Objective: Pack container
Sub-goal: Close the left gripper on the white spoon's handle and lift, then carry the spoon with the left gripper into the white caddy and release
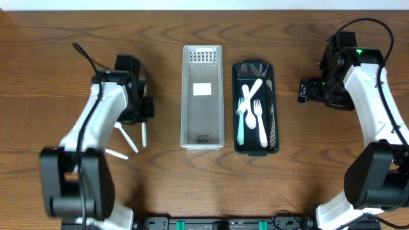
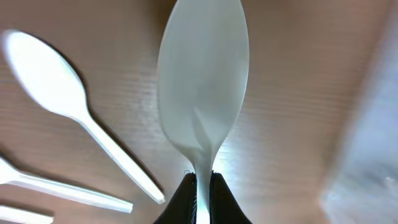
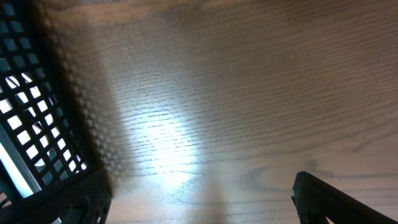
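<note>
1. Brown wooden bench (image 1: 204, 185): arms bent inward over both ends.
2. Clear rectangular plastic tray (image 1: 192, 115), centre.
3. Black mesh rectangular basket (image 1: 234, 108) alongside holds white plastic cutlery (image 1: 252, 112).
4. Right tool (image 1: 301, 91) gapes, empty.
5. Left tool (image 2: 200, 196) pinches white plastic spoon (image 2: 202, 81) left of tray.

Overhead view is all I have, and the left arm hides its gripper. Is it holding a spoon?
Observer: Yes. The left gripper is shut on a white spoon, pinching the handle just below the bowl.
Operator: What lies next to it?
Observer: A second spoon, flat on the table, apart from the held one.
Operator: Right gripper?
Observer: The right gripper is open above bare wood, beside the black basket.
</note>
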Robot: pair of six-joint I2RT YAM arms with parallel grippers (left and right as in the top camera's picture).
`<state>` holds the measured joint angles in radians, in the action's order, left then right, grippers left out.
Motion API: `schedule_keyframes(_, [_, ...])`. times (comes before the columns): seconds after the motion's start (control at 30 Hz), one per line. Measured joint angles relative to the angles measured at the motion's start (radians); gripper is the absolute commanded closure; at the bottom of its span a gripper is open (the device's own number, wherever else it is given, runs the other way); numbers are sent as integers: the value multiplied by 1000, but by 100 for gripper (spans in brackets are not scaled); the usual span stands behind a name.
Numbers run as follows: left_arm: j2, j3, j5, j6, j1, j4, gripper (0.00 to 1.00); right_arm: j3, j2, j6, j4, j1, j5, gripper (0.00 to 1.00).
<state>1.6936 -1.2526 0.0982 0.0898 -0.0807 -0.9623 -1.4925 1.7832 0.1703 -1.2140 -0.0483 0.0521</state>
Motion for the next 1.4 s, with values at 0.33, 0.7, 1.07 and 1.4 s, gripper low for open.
schedule_keyframes(0.33, [-253, -194, 7, 61, -360, 61, 94, 0, 0, 0, 3, 0, 0, 1])
schedule_keyframes(0.7, [33, -195, 6, 144, -471, 168, 94, 0, 0, 0, 3, 0, -1, 1])
schedule_keyframes(1.07, [211, -193, 4, 146, -471, 162, 44, 0, 0, 0, 2, 0, -12, 1])
schedule_keyframes(1.4, [-19, -193, -17, 114, -433, 83, 9, 0, 0, 0, 0, 0, -15, 1])
